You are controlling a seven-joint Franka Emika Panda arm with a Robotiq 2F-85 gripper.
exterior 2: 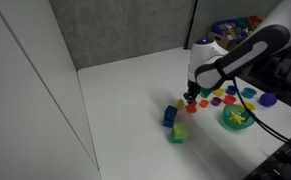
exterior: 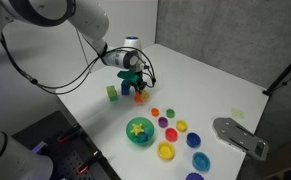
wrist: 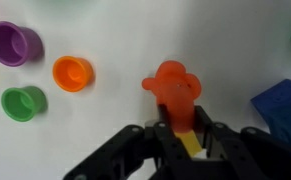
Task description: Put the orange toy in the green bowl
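The orange toy [wrist: 170,85] is a small bright-orange chunky piece, and my gripper [wrist: 177,125] is shut on its lower part. In both exterior views the gripper [exterior: 137,86] [exterior 2: 190,93] points straight down with the toy [exterior: 139,97] [exterior 2: 190,102] at its tips, close to the white table. I cannot tell whether the toy touches the table. The deep green bowl [exterior: 128,132] [exterior 2: 226,121] stands apart from the gripper, nearer the table's front edge, with a yellow star-shaped piece inside.
A small green cube [exterior: 112,93] [exterior 2: 178,134] and a blue block [exterior 2: 170,116] [wrist: 282,105] lie beside the gripper. Several small coloured cups stand between the gripper and the bowl, among them orange [wrist: 72,72], purple [wrist: 15,43] and green [wrist: 23,102]. A grey object [exterior: 240,135] lies at the table's edge.
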